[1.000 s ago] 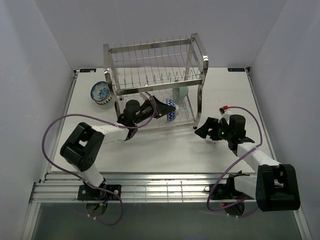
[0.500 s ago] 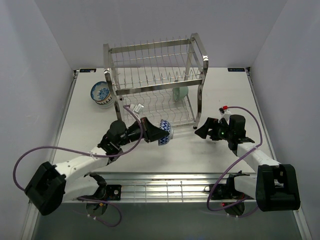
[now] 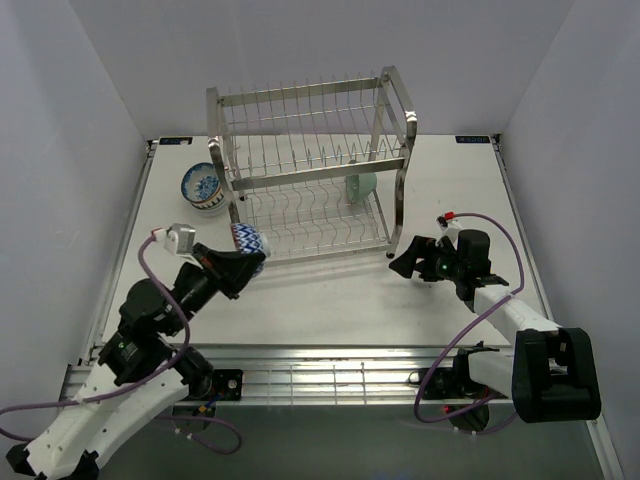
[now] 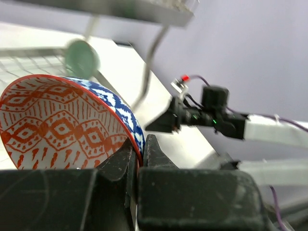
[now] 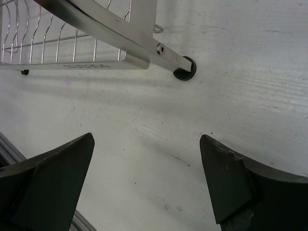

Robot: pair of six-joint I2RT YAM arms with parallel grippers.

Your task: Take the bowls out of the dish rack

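My left gripper (image 3: 248, 262) is shut on the rim of the red-blue patterned bowl (image 3: 249, 241) and holds it in the air left of the dish rack's (image 3: 312, 170) front. In the left wrist view the bowl (image 4: 57, 125) shows its orange-patterned inside, the rim pinched between my fingertips (image 4: 154, 154). A pale mint green bowl (image 3: 361, 184) stands on edge in the rack's lower tier. A blue-and-white patterned bowl (image 3: 203, 186) sits on the table left of the rack. My right gripper (image 3: 401, 262) is open and empty, low over the table by the rack's front right foot (image 5: 184, 70).
White walls close in the table (image 3: 330, 300) on three sides. A ribbed metal rail (image 3: 330, 375) runs along the near edge by the arm bases. Purple cables loop from both arms.
My left arm has drawn the red-blue bowl out of the rack's lower tier, then back and to the left, raised above the table. The right arm has not moved.
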